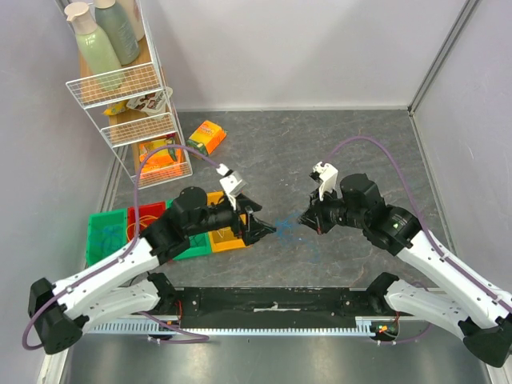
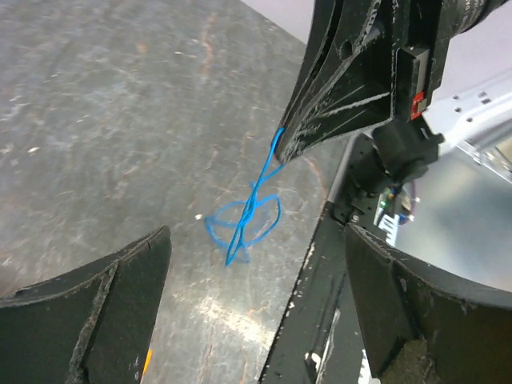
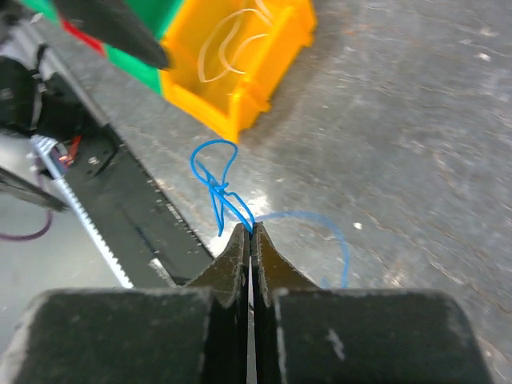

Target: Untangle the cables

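Cable position: the thin blue wire cable (image 3: pixel 214 172), knotted into a few small loops, is pinched at its upper end in the right gripper (image 3: pixel 250 230). The jaws are closed tight on the strand with no gap showing. The loops hang out past the fingertips, and one longer strand arcs off to the side. Whether the lowest loop touches the grey stone-patterned tabletop (image 1: pixel 320 144) cannot be told.

The left gripper (image 2: pixel 256 234) is spread wide and holds nothing. In its wrist view the cable sits between and beyond its two black fingers (image 2: pixel 120 296), apart from both.

Arm pose: both arms reach inward from the near edge, with wrists high and grippers pointing at each other over the middle of the tabletop. In the top view the cable (image 1: pixel 286 224) spans the short gap between the left gripper (image 1: pixel 268 229) and the right gripper (image 1: pixel 308 218).

Surroundings:
- An open yellow plastic bin (image 3: pixel 240 72) lies just behind the left gripper, with a pale yellow wire loop (image 3: pixel 228 44) inside it.
- A red bin (image 1: pixel 144 216) and a green bin (image 1: pixel 104 236) stand further left.
- A white wire shelf rack (image 1: pixel 132 88) with bottles stands at the far left corner.
- An orange-and-green packet (image 1: pixel 206 136) lies on the tabletop near the rack.
- Nothing lies between the grippers but the cable.
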Action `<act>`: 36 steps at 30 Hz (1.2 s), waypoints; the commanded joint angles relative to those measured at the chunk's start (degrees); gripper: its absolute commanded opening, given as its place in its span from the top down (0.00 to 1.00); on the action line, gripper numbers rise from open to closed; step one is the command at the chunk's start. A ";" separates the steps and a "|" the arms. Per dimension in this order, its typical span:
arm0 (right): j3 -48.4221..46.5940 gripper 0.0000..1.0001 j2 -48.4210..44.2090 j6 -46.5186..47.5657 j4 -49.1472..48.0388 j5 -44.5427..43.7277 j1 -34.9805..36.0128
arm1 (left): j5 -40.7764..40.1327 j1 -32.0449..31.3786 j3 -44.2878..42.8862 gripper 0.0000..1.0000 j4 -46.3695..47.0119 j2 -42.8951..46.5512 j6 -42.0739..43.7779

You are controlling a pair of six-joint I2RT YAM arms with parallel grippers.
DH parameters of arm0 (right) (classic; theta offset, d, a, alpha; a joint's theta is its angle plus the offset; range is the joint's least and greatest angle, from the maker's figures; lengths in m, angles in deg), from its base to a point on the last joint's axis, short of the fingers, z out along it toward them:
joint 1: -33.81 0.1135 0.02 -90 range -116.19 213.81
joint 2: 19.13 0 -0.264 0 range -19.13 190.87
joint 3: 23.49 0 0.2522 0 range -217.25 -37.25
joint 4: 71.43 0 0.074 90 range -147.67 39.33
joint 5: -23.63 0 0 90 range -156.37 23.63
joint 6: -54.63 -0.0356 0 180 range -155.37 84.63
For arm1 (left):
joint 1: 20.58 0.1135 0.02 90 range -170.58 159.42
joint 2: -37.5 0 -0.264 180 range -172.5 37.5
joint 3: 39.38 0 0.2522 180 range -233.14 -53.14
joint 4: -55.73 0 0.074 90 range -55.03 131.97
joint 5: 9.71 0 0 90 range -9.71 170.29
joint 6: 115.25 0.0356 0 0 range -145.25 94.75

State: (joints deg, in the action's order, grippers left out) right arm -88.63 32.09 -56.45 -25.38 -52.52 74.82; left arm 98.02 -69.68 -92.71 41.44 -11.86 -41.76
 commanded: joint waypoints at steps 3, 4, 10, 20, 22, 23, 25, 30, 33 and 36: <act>-3.03 1.00 -1.04 -0.18 -6.54 14.88 -0.06 | 16.26 0.23 -4.55 0.06 7.04 -7.76 1.75; -3.12 1.00 -1.12 -0.62 -7.24 15.76 -0.06 | 17.06 0.15 -4.29 0.07 7.30 -8.37 1.57; -2.94 1.00 -1.56 -2.39 -10.32 19.38 -0.06 | 17.16 0.15 -3.58 0.36 6.70 -10.14 1.48; -4.26 0.34 -1.65 -1.68 -4.54 -1.84 -0.06 | -13.28 0.23 -6.74 0.98 -10.68 -2.33 4.13; -4.61 0.25 -1.56 -1.07 -2.07 -8.37 -0.06 | -28.40 0.32 -9.81 0.98 -17.27 0.22 1.93; -4.52 0.23 -1.48 -0.89 -1.71 -9.79 -0.14 | -35.59 0.32 -11.56 0.98 -20.61 1.80 0.88; -4.26 0.22 -0.95 -0.37 -1.79 -10.24 -0.06 | -47.65 0.67 -14.90 0.98 -26.07 4.18 -0.18; -4.79 0.22 1.77 0.60 -3.29 -8.31 -0.06 | -61.52 12.67 -23.69 0.98 -39.79 2.79 -1.50; -5.23 0.22 3.18 0.95 -4.34 -6.91 -0.06 | -53.18 31.14 -24.77 0.98 -38.15 2.69 -1.77; -5.58 0.22 3.80 0.95 -5.31 -5.50 -0.06 | -56.56 43.71 -24.23 0.98 -34.45 -0.28 -0.36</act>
State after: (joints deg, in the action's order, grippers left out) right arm -90.99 35.46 -56.69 -28.31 -59.12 74.80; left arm 47.03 -37.18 -116.43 8.04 -8.65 -41.39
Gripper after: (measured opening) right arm 0.776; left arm 0.037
